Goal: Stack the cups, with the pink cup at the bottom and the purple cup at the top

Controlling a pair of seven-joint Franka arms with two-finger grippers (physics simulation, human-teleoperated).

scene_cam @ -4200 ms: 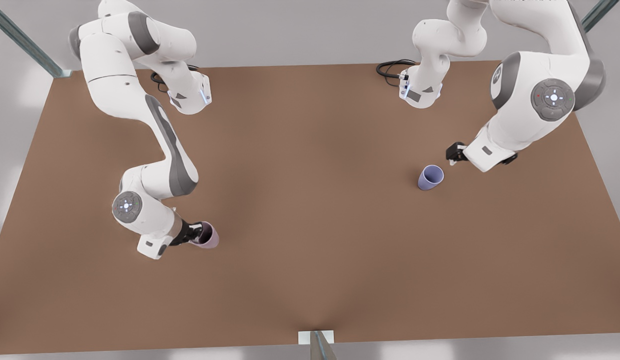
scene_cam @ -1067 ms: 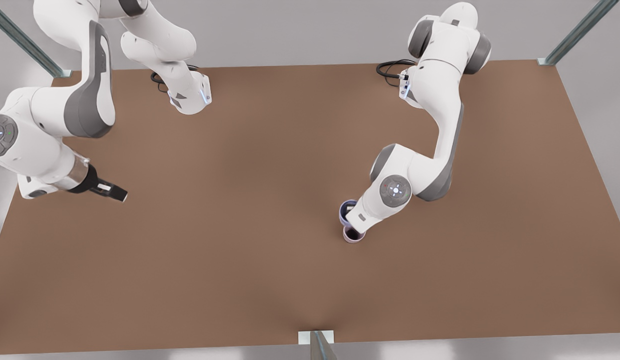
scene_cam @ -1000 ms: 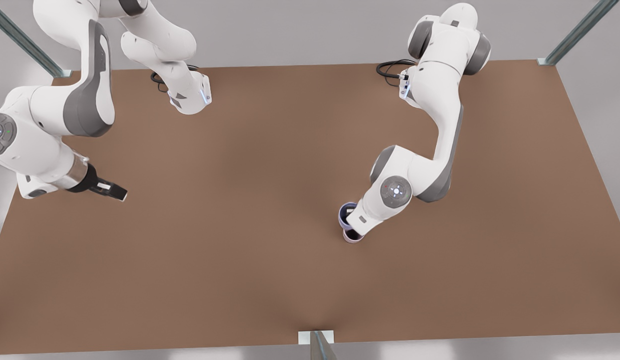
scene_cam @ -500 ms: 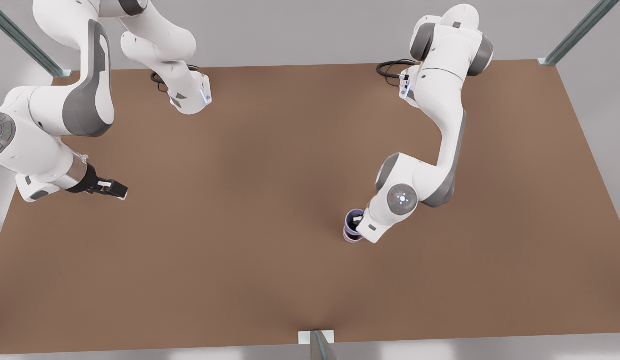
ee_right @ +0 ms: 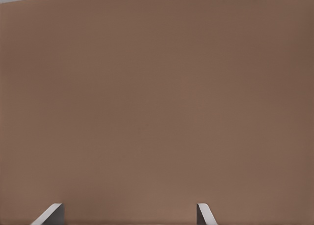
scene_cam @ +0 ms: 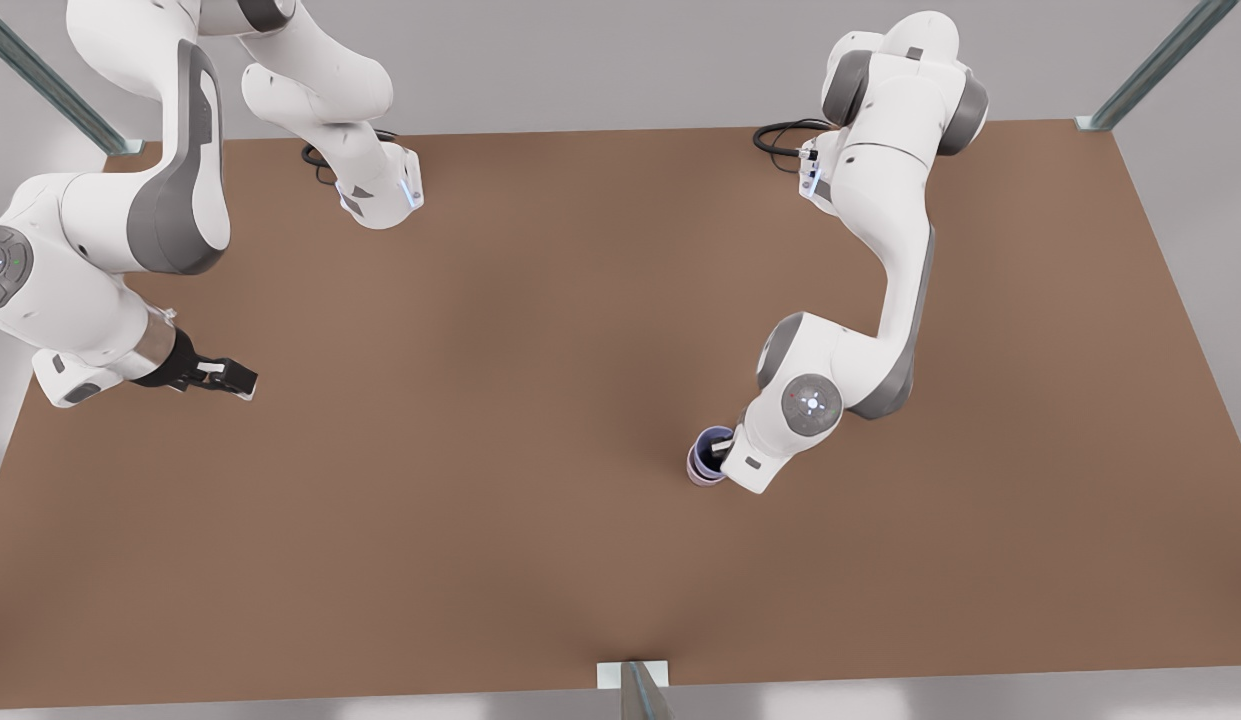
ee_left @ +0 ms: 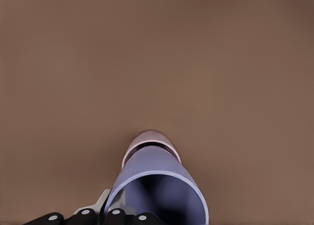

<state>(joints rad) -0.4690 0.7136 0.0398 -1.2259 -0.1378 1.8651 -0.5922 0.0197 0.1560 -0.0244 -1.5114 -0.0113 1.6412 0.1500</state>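
The pink cup (scene_cam: 699,477) stands on the brown table (scene_cam: 540,330), right of centre in the front view. The purple cup (scene_cam: 704,446) sits in its mouth, and a pink band shows below the purple wall. My left gripper (scene_cam: 721,453) is shut on the purple cup's rim, with one finger inside the cup. In the left wrist view the purple cup (ee_left: 157,178) is close up with the pink cup (ee_left: 149,138) around its far end. My right gripper (scene_cam: 230,378) waits open above the table at the front view's left, its fingertips (ee_right: 53,213) wide apart.
Both arm bases (scene_cam: 380,195) stand at the table's far edge, with black cables (scene_cam: 780,135) beside the one on the front view's right. A metal post (scene_cam: 635,690) stands at the middle of the near edge.
My left gripper brought the purple cup from above and beside the pink cup down into it. The right gripper has stayed where it was at the front view's left.
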